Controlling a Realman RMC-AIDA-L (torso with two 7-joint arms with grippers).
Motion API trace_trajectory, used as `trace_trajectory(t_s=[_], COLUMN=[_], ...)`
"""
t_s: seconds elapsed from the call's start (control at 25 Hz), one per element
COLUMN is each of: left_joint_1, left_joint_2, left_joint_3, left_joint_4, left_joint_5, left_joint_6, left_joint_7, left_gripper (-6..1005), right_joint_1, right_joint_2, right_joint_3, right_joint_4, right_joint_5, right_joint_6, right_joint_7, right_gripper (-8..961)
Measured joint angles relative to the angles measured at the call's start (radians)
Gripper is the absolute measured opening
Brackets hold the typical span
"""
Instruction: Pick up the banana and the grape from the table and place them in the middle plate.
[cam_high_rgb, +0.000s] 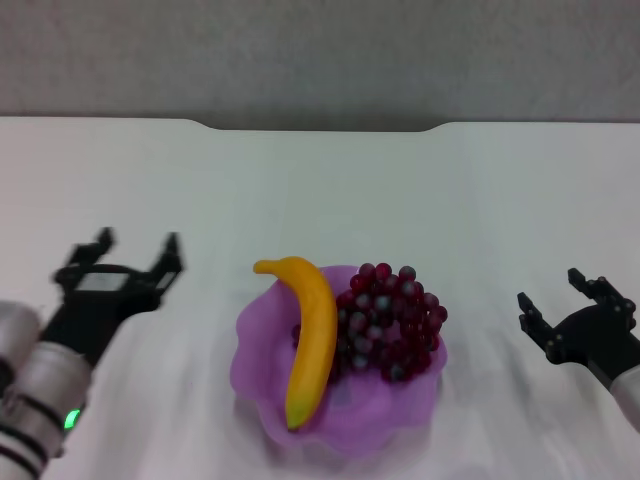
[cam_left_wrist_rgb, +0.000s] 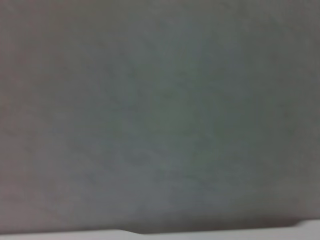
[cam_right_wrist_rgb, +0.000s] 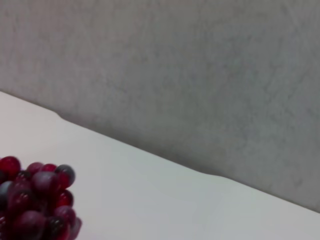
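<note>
The purple scalloped plate (cam_high_rgb: 262, 385) sits in the middle of the white table (cam_high_rgb: 320, 190). The yellow banana (cam_high_rgb: 311, 335) lies in its left half, one end sticking over the far rim. The bunch of dark red grapes (cam_high_rgb: 392, 322) lies in the plate's right half, beside the banana; it also shows in the right wrist view (cam_right_wrist_rgb: 37, 202). My left gripper (cam_high_rgb: 138, 250) is open and empty, left of the plate. My right gripper (cam_high_rgb: 550, 292) is open and empty, right of the plate.
The table's far edge has a notch (cam_high_rgb: 320, 127) with a grey wall (cam_high_rgb: 320, 55) behind it. The left wrist view shows only that grey wall (cam_left_wrist_rgb: 160, 115) and a strip of table edge.
</note>
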Motion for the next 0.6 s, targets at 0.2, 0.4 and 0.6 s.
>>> trace_trajectory(t_s=[0.2, 0.4, 0.6], left_joint_1=[-0.064, -0.168, -0.183], left_joint_2=[-0.007, -0.015, -0.019], left_joint_3=[0.002, 0.077, 0.1], left_joint_4=[0.287, 0.59, 0.667], left_joint_5=[0.007, 0.001, -0.001], left_joint_6=[0.295, 0.502, 0.476], left_joint_7=[-0.035, -0.16, -0.183], left_gripper=[809, 808, 807], right_joint_1=[-0.001, 0.001, -0.01], right_joint_2=[0.0, 0.001, 0.003], right_joint_3=[0.009, 0.009, 0.001], right_joint_4=[-0.008, -0.008, -0.013], right_joint_5=[0.001, 0.002, 0.003], right_joint_6=[-0.023, -0.026, -0.051], right_joint_7=[0.0, 0.004, 0.006], right_gripper=[711, 711, 711])
